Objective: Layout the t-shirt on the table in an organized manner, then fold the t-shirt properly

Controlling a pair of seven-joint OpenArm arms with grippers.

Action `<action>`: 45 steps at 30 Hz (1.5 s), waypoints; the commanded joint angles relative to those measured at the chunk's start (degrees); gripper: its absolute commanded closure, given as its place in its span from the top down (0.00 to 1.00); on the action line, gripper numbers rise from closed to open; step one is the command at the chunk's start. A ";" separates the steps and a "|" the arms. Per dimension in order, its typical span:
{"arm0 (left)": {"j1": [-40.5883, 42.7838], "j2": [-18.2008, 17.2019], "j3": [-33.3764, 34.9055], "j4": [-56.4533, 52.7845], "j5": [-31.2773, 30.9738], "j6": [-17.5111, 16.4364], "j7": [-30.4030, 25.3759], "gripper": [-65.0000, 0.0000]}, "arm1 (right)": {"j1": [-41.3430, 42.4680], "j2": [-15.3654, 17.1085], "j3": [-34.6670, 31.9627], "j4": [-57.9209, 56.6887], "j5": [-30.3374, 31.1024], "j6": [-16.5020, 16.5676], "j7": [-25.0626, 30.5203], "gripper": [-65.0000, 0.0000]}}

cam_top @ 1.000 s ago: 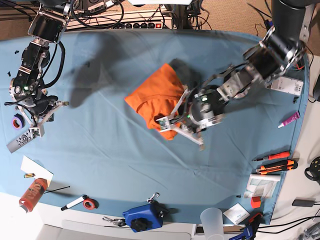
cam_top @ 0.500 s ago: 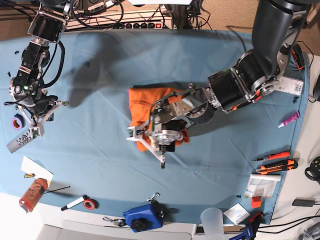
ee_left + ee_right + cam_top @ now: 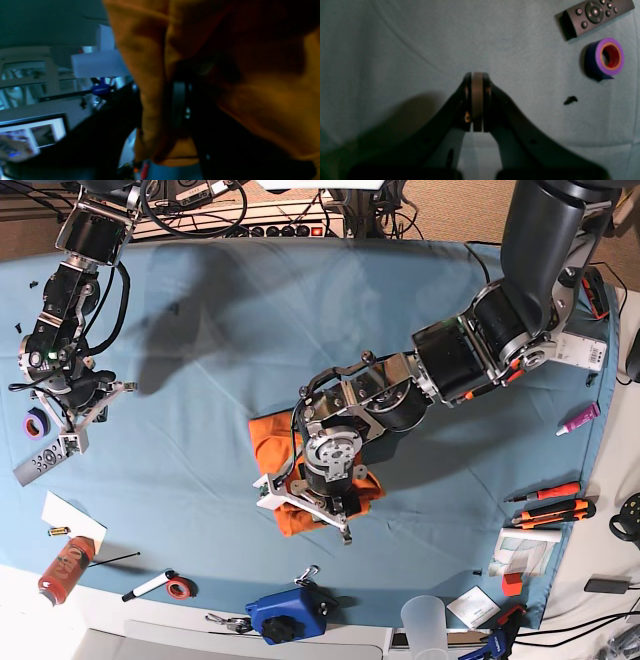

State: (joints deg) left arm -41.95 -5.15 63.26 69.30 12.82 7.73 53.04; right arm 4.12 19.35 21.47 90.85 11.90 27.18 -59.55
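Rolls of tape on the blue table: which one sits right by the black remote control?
The purple roll of tape with a red core, beside the black remote control. The small red roll lies by a marker at the table edge.

Bright orange t-shirt (image 3: 272,442) bunched in a crumpled heap, mid-front of teal-blue cloth-covered table (image 3: 220,310)

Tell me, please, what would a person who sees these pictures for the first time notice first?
The bright orange t-shirt draws the eye first: it lies bunched near the middle of the teal table, and the left gripper sits on top of it with fabric draped around it. In the left wrist view, orange cloth fills most of the picture. Far off at the table's left edge, the right gripper is shut and empty, near a purple tape roll and a black remote.
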 commanded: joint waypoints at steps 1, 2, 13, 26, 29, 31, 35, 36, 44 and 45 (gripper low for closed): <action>-1.84 0.55 -0.55 0.72 0.17 -0.24 -1.51 0.32 | 0.94 1.11 0.24 0.92 0.28 -0.07 1.01 0.00; -1.68 0.55 -0.55 0.72 -0.68 -1.18 -2.16 0.36 | 0.94 1.11 0.24 0.92 0.28 -0.07 1.01 0.00; -1.07 0.70 -0.55 0.72 8.96 14.60 -1.03 0.43 | 0.94 1.11 0.24 0.92 0.31 -0.07 0.15 0.00; 1.86 0.66 -10.84 2.97 32.81 19.21 22.23 0.00 | 0.96 1.11 0.24 0.92 6.29 -0.04 0.66 0.00; 4.48 0.52 -19.21 6.75 30.16 17.11 22.36 0.00 | 0.96 1.11 0.24 0.92 6.29 -0.02 0.66 0.00; 6.27 0.15 -24.59 11.28 26.62 16.13 21.92 0.00 | 0.96 1.14 0.24 0.92 6.29 -0.02 0.70 0.00; 10.69 -2.27 -33.20 23.04 18.49 13.79 18.86 0.00 | 0.96 1.14 0.24 0.92 6.32 0.00 0.98 0.00; 11.98 -3.19 -34.86 25.99 16.81 13.00 17.99 0.00 | 0.96 1.14 0.24 0.92 6.32 0.00 1.01 0.00; 25.38 -12.09 -44.17 41.53 6.23 11.08 14.34 0.00 | 0.96 1.11 0.24 0.92 11.69 4.22 1.03 0.00; 27.30 -13.16 -44.89 42.88 5.27 9.70 13.99 0.00 | 0.96 1.14 0.24 0.92 13.31 4.85 0.98 0.00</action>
State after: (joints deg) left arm -13.30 -18.09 18.72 111.24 17.08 16.99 68.25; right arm 4.10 19.35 21.43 90.76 24.73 31.79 -59.79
